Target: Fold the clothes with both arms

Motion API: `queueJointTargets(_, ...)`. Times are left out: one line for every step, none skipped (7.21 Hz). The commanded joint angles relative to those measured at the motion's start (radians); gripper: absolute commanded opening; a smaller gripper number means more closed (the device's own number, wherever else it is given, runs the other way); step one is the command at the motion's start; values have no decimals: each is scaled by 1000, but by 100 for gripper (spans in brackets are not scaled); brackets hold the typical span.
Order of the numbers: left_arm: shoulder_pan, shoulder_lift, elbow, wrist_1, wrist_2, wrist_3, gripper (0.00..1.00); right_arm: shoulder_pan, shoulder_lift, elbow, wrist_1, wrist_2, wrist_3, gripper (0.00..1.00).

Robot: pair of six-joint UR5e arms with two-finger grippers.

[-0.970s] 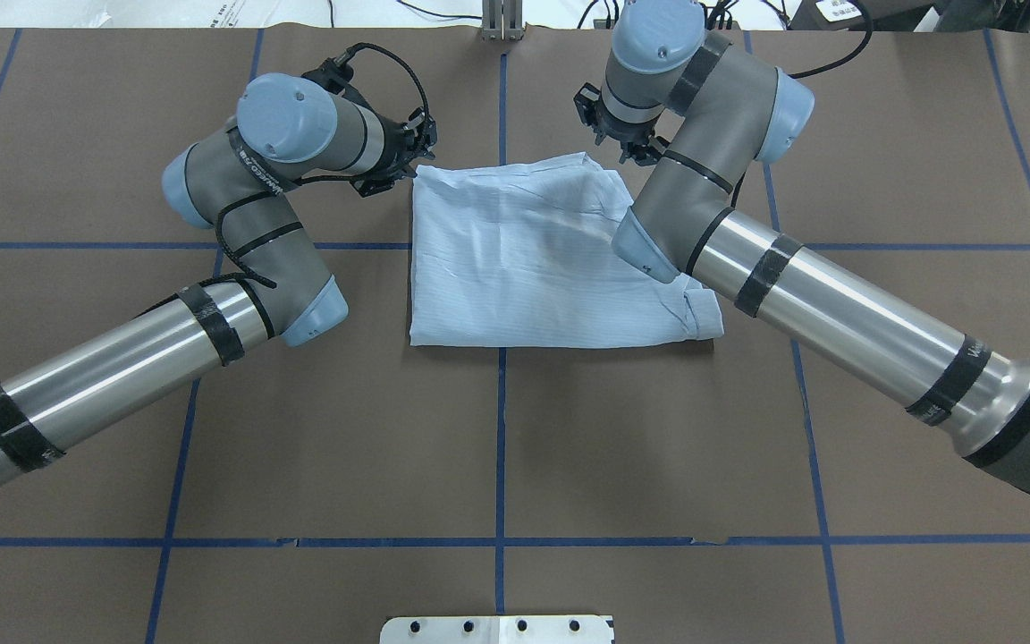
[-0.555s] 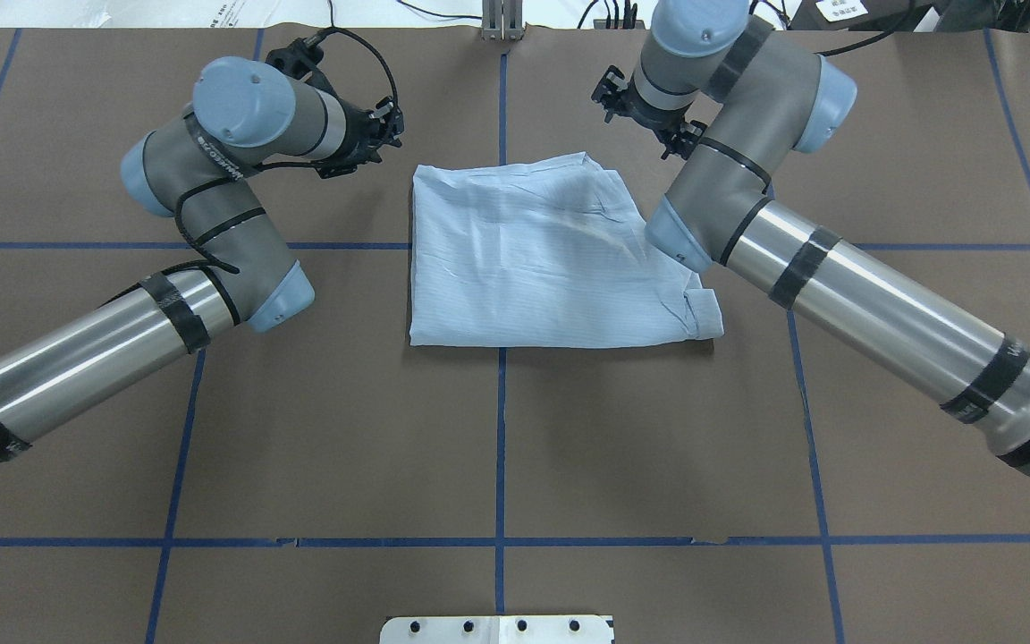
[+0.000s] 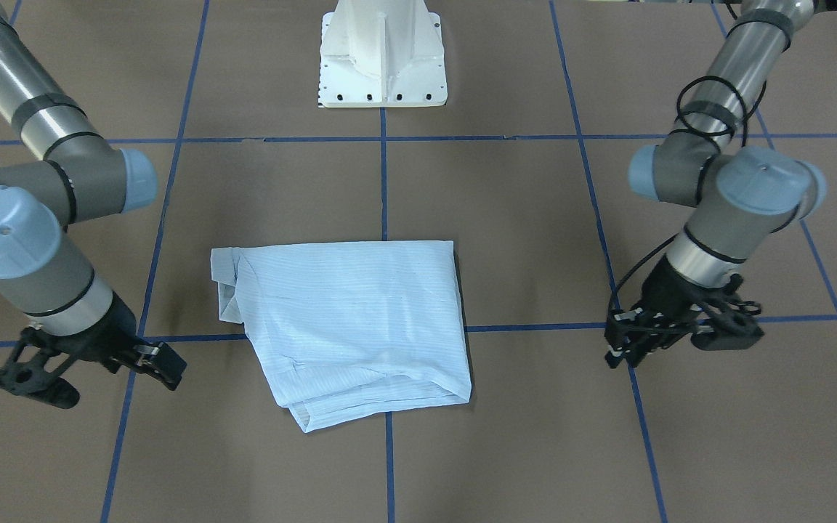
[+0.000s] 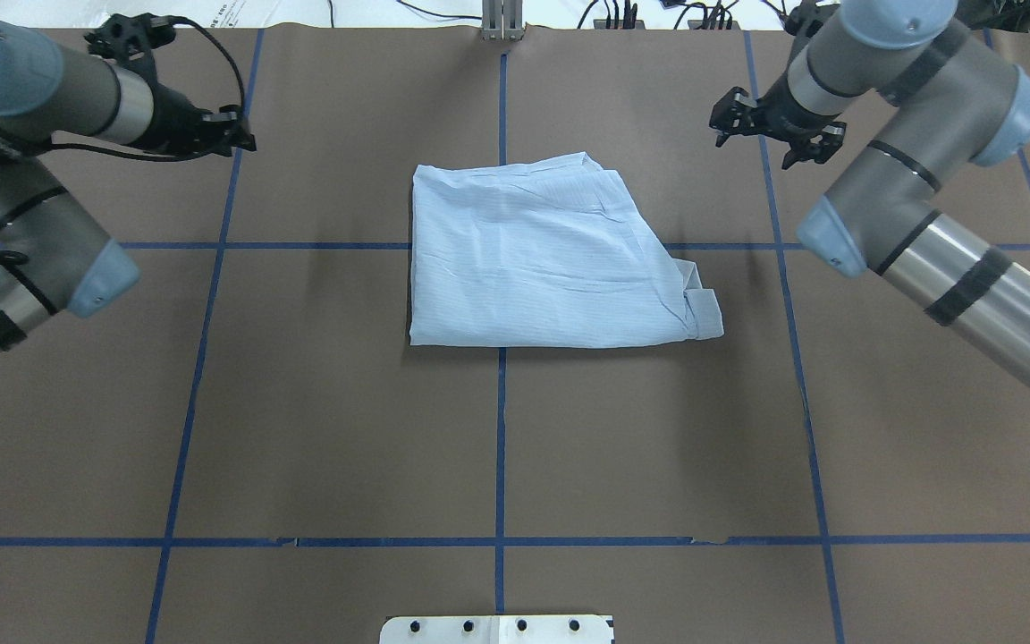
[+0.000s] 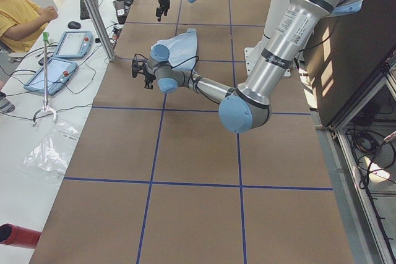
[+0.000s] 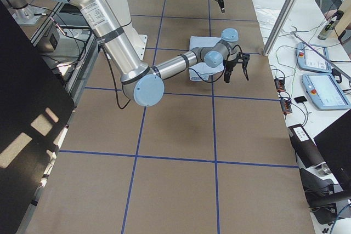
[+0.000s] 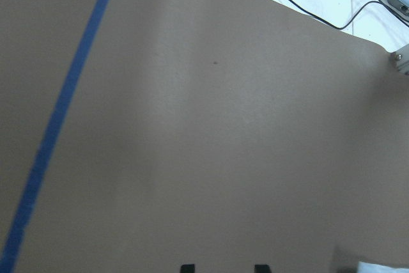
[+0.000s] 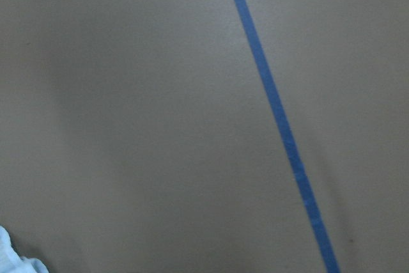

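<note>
The light-blue striped shirt (image 4: 542, 259) lies folded into a rough rectangle at the table's middle, its cuff sticking out at the near right corner; it also shows in the front view (image 3: 353, 319). My left gripper (image 4: 233, 134) hangs far to the shirt's left, open and empty, clear of the cloth; its fingertips (image 7: 185, 267) stand apart over bare brown paper. My right gripper (image 4: 765, 134) hangs to the shirt's far right, open and empty. In the front view the left gripper (image 3: 618, 352) and the right gripper (image 3: 168, 370) flank the shirt. A pale shirt edge (image 8: 9, 254) shows in the right wrist view.
Brown paper with blue tape lines (image 4: 502, 429) covers the table. The white pedestal base (image 3: 382, 58) stands at the robot's side. An operators' bench with tablets (image 5: 68, 44) and cables, and a person in yellow (image 5: 18, 10), lie beyond the far edge.
Both arms have swung outward from the shirt's far corners, the left one to the left and the right one to the right. The shirt has stayed in place.
</note>
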Motion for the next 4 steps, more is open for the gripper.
queueJointTargets(-184, 107, -16, 0, -178, 323, 43, 130, -165, 106, -9, 150, -239, 100)
queueJointTargets(-285, 159, -13, 3, -211, 459, 58, 186, -234, 118, -9, 173, -357, 100)
queueJointTargets(-394, 232, -25, -1, -261, 573, 58, 264, -315, 123, -11, 213, -534, 100)
queueJointTargets(-482, 281, -36, -2, -318, 641, 67, 318, -360, 112, -17, 238, -679, 100)
